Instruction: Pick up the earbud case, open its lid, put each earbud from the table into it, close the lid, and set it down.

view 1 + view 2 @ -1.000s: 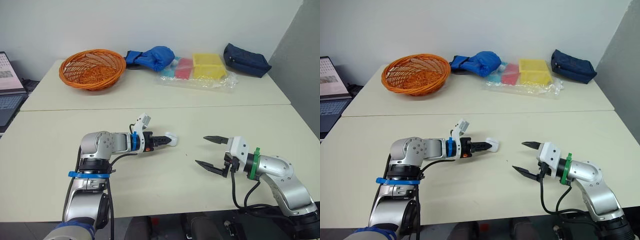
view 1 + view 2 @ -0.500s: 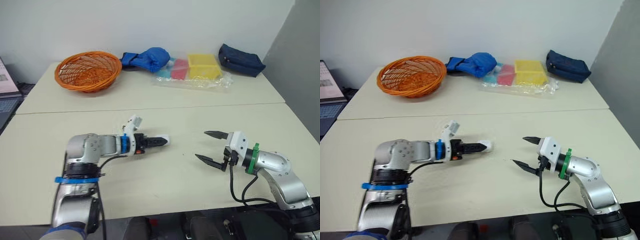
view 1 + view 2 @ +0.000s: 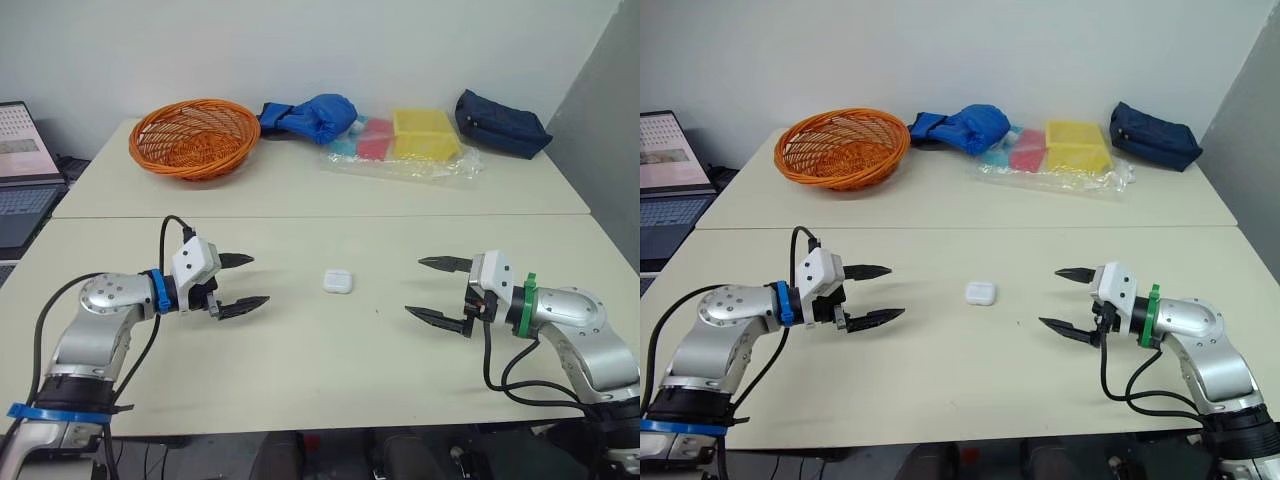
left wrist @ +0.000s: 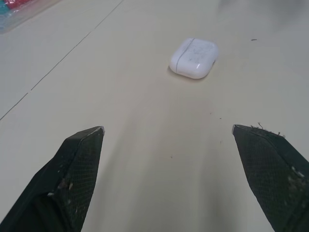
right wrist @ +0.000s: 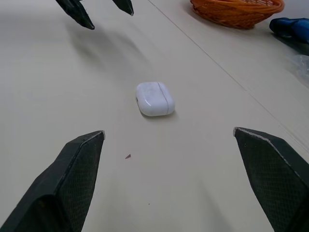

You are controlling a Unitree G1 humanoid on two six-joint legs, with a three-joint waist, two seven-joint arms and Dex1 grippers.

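The left gripper (image 3: 258, 279) hangs just above the table (image 3: 300, 370) with its two black fingers spread wide and nothing between them. The right gripper (image 3: 414, 286) faces it from the other side, its fingers just as far apart and likewise empty. The white earbud case (image 3: 338, 281) lies flat on the table between the two grippers, roughly midway, touching neither and well clear of both sets of fingertips. From the head camera it reads as a small rounded white block. The left wrist view adds detail, bringing out a thin seam line curving across the case near one end, with the lid down and closed. The same view also frames the case beyond the gap between that arm's own fingers. The right wrist view takes the case from the opposite side, again beyond the gap between the fingers. It also shows the left gripper's dark fingertips (image 5: 77, 12) past the case, and a tiny dark speck (image 5: 128, 156) on the table surface nearer the camera. The head camera gives the wider setting. A seam runs across where two table tops meet, on the far side of the case. On the far top stand an orange wicker basket (image 3: 194, 135), a blue fabric bundle (image 3: 310, 113), and a clear plastic bag (image 3: 400, 160) holding a yellow box (image 3: 425, 132) and red and teal items. A navy zip pouch (image 3: 500, 122) lies beside them. An open laptop (image 3: 25, 170) sits off the robot's left edge of the table.
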